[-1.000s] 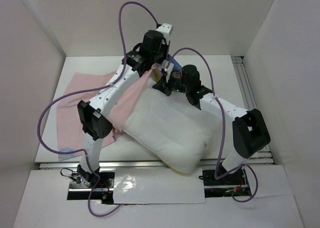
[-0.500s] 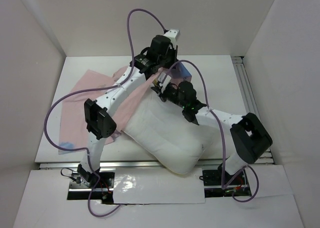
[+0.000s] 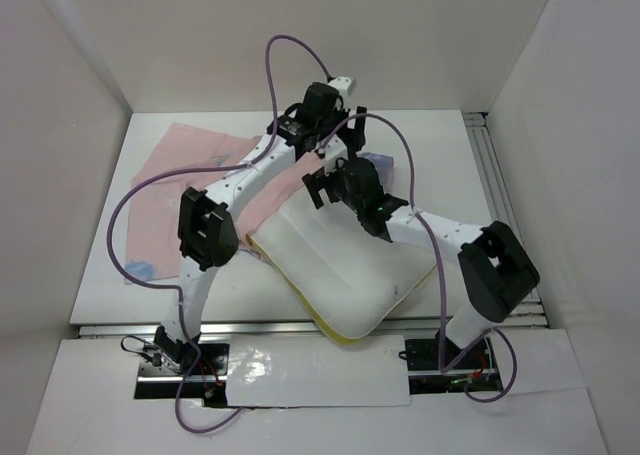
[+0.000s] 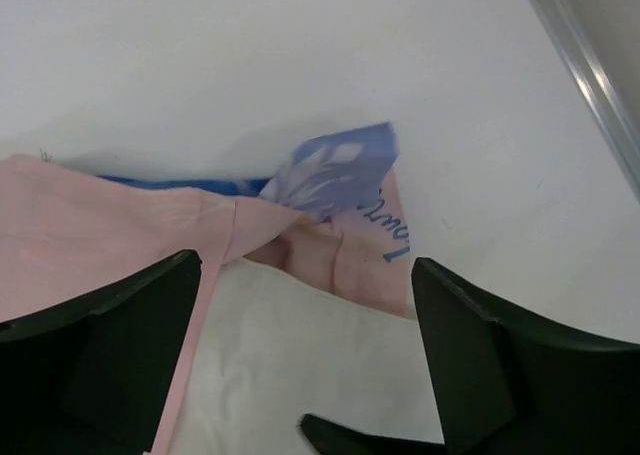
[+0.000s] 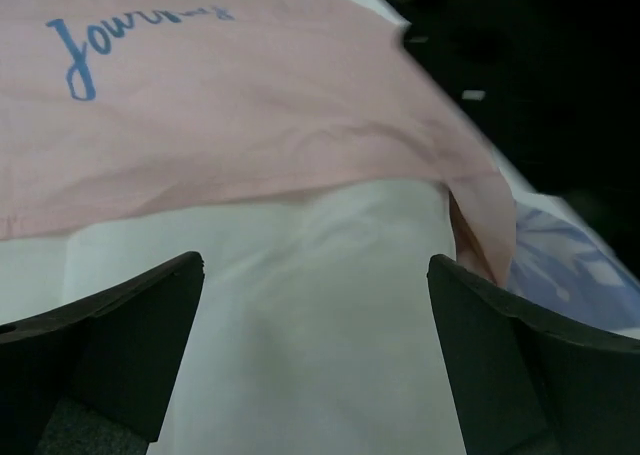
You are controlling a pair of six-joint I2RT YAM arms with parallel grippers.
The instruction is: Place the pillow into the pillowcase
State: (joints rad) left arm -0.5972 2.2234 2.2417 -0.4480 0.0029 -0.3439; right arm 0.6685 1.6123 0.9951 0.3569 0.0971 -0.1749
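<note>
Most of the pillow [image 3: 345, 270] is seen bare at the middle of the table [image 3: 455, 160], laid slantwise with 1 corner toward 6 o'clock and its yellow strip [image 3: 315, 320] along the 7 o'clock edge. Its 12 o'clock end is overlain by the pillowcase [image 3: 170, 185], whose pale pink side is spread flat toward 10 o'clock. Whether that end is inside the opening cannot be told.

The left arm [image 3: 205, 230] is extended from its base at 7 o'clock, bent at the elbow, and stretched out to the 12 o'clock end of the pillow. The right arm [image 3: 495, 270] is folded at 4 o'clock and angled across the pillow toward 11 o'clock, so that the 2 wrists are set close together.

From the left wrist, the left gripper [image 4: 305, 275] is seen spread wide, with nothing between its fingers [image 4: 110, 345]. Beyond it a blue printed corner [image 4: 340, 165] of the pillowcase is shown folded over the pink, a detail only faintly made out from above. From the right wrist, the right gripper [image 5: 315, 265] is likewise seen released and empty above the white pillow. Blue script [image 5: 130, 25] is shown on the pink fabric draped over the pillow's end.
</note>
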